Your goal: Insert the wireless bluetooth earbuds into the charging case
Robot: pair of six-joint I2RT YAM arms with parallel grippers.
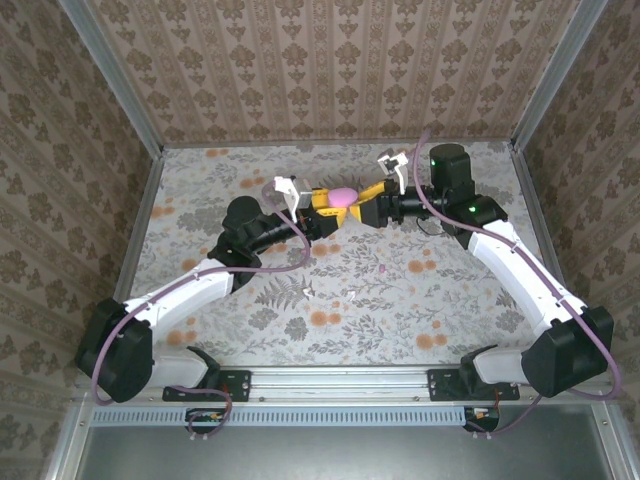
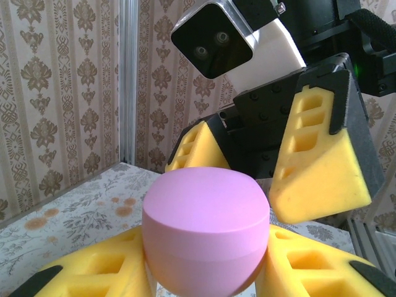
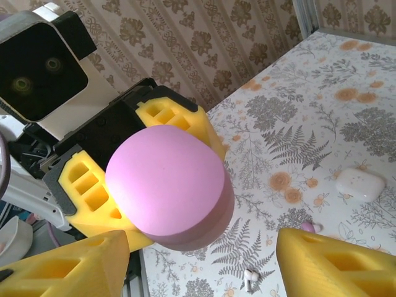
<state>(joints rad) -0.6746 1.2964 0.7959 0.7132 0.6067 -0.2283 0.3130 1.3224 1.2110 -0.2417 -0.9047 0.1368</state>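
magenta earbud [image 3: 307, 227] and white earbud [image 3: 250, 276] lie loose on the desk [image 3: 346, 99], below the pink charging case [image 2: 207, 216]. the left end effector [image 2: 204, 269] pinches that case aloft, facing the right end effector [image 3: 201, 266], spread wide, probably to open the lid.

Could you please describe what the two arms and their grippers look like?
The left arm and right arm have white links, black joints and looping purple cables. The left gripper and right gripper have chunky yellow wedge fingers with rectangular cut-outs. The right arm shows green lights.
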